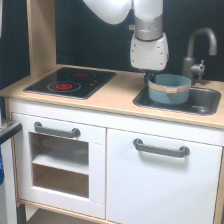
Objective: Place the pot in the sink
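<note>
Here the toy kitchen's wooden counter (115, 97) carries the sink (210, 102) at the exterior view's right, the pot (170, 89) sits tilted inside its near-left end, seemingly being lowered in, and the gripper (149, 76) meets its rim, fingers hidden, so I cannot tell their state.

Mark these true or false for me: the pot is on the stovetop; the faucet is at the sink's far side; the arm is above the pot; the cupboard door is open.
1. The light blue-grey pot with the tan band is on the black stovetop with red rings. False: it is in the dark grey metal sink.
2. The grey curved faucet stands at the sink's far side. True.
3. The white arm is directly above the pot. True.
4. The white cupboard door is open. False: it is shut.
</note>
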